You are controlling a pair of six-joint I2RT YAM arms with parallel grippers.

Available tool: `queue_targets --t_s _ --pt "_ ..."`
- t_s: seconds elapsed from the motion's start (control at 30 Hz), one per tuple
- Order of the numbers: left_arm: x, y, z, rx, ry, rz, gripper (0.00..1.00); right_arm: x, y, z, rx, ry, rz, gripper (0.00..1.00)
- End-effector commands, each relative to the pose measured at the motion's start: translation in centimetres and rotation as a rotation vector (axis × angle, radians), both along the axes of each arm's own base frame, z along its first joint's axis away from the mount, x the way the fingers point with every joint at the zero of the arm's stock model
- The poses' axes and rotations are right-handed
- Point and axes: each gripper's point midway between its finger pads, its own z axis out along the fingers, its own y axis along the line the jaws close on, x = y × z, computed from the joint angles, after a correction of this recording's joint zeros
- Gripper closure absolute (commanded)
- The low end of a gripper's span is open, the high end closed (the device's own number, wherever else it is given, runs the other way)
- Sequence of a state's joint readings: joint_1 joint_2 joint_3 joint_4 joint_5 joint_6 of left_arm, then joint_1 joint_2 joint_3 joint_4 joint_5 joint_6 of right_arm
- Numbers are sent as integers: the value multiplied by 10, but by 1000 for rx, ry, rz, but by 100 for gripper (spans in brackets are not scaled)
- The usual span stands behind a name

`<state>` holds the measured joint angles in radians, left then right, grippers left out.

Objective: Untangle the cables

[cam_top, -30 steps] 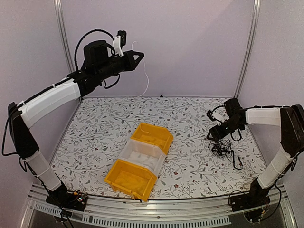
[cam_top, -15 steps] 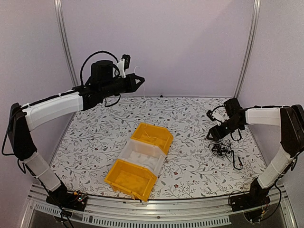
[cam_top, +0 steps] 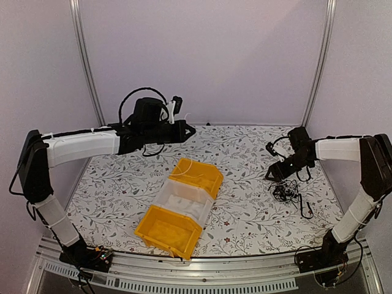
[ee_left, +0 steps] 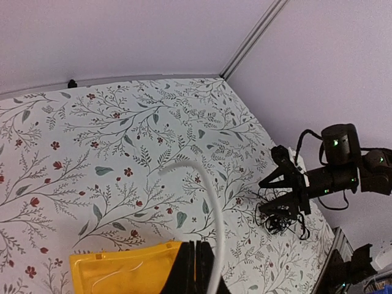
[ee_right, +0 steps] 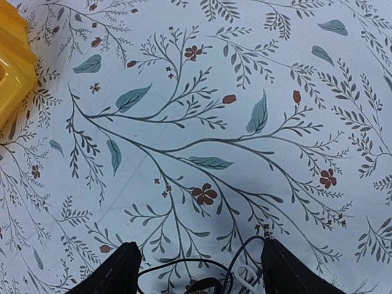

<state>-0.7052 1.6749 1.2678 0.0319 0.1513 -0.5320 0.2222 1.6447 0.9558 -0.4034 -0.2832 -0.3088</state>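
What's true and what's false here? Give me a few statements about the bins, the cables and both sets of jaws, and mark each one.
1. Three bins sit in a row: the far yellow bin, the clear bin and the near yellow bin. True.
2. The black cable tangle lies inside the clear bin. False: it lies on the table, right by the right gripper.
3. The left gripper has its jaws shut on a white cable. True.
4. The right gripper has its jaws shut. False: the right wrist view shows them spread apart, with black cable between them.
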Motion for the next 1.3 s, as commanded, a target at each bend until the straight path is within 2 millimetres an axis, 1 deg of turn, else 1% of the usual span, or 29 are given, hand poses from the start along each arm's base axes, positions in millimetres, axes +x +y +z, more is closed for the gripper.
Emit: queue_targets --t_s 0.0,0.07,0.17,0.3,0.43,0.57,0.7,0.8,0.87,0.93,1.07,1.17,1.27 --pt "-1 -44 10 -41 -33 -97 100 6 3 5 26 -7 -7 28" --pt "0 -61 15 -63 -38 -134 100 5 3 5 25 -8 -8 28" --pt "1 -77 8 -85 -41 -183 100 4 2 6 21 -11 -6 28" --pt "11 -82 -11 -92 -70 -205 100 5 3 7 28 -16 -7 28" --pt "19 -82 -42 -23 -69 -224 100 6 4 7 38 -12 -10 28" --pt "27 -68 -58 48 -81 -195 100 6 4 8 36 -17 -10 28" --pt "41 -44 -72 98 -86 -122 100 5 5 5 41 -10 -13 28" --pt "51 -30 -76 146 -116 -74 100 4 5 3 43 -3 -14 28" --pt "55 -23 -80 180 -135 -56 100 4 4 3 43 -3 -15 28" --pt "58 -15 -80 189 -139 -44 100 4 5 3 42 -4 -14 28" --pt "69 0 -70 196 -152 9 100 2 4 1 41 0 -16 28" --pt "80 13 -64 236 -197 84 100 2 4 0 42 1 -15 28" --pt "84 20 -59 251 -261 131 100 4 4 0 38 0 -17 28"
